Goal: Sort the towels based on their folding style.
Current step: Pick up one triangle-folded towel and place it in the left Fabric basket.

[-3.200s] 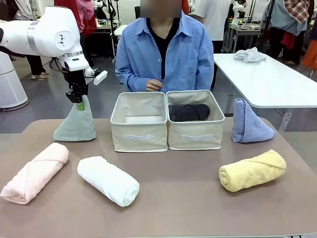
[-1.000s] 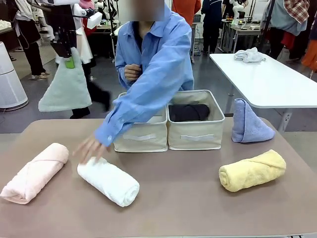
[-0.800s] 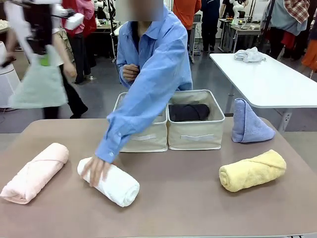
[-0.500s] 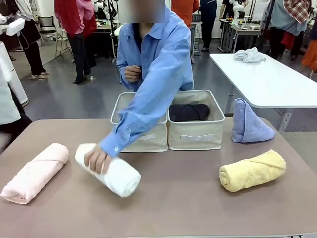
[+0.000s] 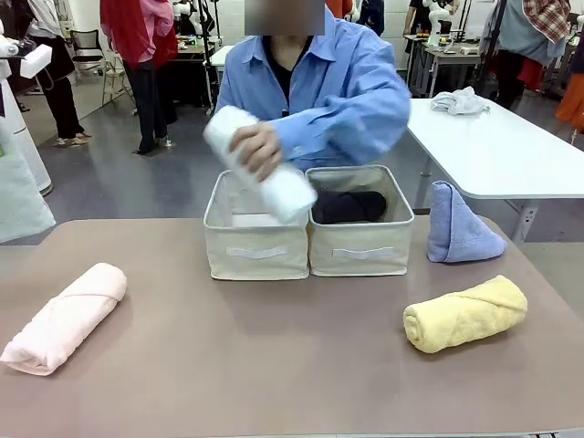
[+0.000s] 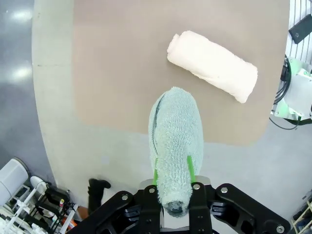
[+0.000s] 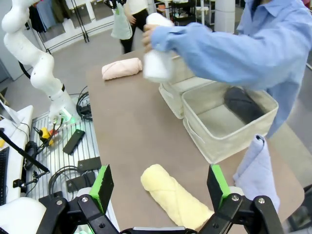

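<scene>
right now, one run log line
left gripper: shut on pale green cone | right gripper: open | person's hand: white roll above bins

**Left gripper** [image 6: 173, 170]: black housing built of angular linked plates. Silver round-head screws mark the joints. It has two narrow bright green pads [image 6: 190, 166].

**Right gripper** [image 7: 160, 187]: black finger links with silver screws at the pivots. The green pads [image 7: 102, 187] are broad and flat with a bevelled outline. A white rounded housing [image 7: 19, 214] adjoins the black links at one corner.

**Left arm** [image 7: 33, 51]: glossy white tubular links with rounded joints. In the front view, a small white box-shaped module [image 5: 36, 60] is fitted to it.

**Person:** light blue collared shirt [image 5: 360, 87] with long sleeves. It is open at the neck over a black top [image 5: 278, 75].
</scene>
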Tool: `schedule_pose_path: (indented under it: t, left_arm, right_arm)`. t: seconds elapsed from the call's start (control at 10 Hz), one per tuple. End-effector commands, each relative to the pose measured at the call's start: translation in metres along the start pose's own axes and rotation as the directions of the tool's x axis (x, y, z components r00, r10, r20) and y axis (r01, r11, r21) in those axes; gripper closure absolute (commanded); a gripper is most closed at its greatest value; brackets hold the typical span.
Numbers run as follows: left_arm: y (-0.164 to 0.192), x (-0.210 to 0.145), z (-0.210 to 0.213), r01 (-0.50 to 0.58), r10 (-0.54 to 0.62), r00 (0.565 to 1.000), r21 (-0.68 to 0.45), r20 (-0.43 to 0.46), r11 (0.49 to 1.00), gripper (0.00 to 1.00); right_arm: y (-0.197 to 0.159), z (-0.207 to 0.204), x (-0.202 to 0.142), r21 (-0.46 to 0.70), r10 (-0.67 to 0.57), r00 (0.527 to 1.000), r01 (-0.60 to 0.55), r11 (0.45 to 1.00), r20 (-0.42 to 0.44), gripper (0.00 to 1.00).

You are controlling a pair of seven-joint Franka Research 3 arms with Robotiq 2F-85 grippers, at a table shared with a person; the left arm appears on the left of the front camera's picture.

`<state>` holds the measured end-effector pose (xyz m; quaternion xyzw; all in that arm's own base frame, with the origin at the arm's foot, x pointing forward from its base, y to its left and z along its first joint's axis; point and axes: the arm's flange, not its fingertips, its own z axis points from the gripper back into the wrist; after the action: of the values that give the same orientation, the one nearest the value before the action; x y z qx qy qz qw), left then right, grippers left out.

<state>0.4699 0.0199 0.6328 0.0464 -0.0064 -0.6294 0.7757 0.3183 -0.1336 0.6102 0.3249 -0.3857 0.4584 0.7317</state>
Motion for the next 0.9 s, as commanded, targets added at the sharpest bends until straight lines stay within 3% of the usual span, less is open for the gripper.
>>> schedule_pose_path:
  t: [0.0, 0.3, 0.6, 0.8]
  left_arm:
    - [0.001, 0.004, 0.003, -0.012, 0.012, 1.000, 0.016, 0.022, 1.000, 0.82]
    - [0.013, 0.061, 0.033, 0.074, -0.078, 0.995, 0.048, 0.068, 0.996, 0.82]
    - [0.038, 0.144, 0.060, 0.159, -0.159, 0.986, 0.007, 0.053, 0.987, 0.82]
    - [0.046, 0.174, 0.058, 0.192, -0.190, 0.980, -0.030, 0.049, 0.981, 0.82]
  right_arm:
    - [0.001, -0.001, 0.000, 0.003, 0.008, 1.000, -0.008, 1.000, 0.008, 0.00]
    - [0.001, -0.001, 0.000, 0.003, 0.008, 1.000, -0.008, 1.000, 0.008, 0.00]
    - [0.001, -0.001, 0.000, 0.003, 0.008, 1.000, -0.008, 1.000, 0.008, 0.00]
    - [0.001, -0.001, 0.000, 0.003, 0.008, 1.000, -0.008, 1.000, 0.008, 0.00]
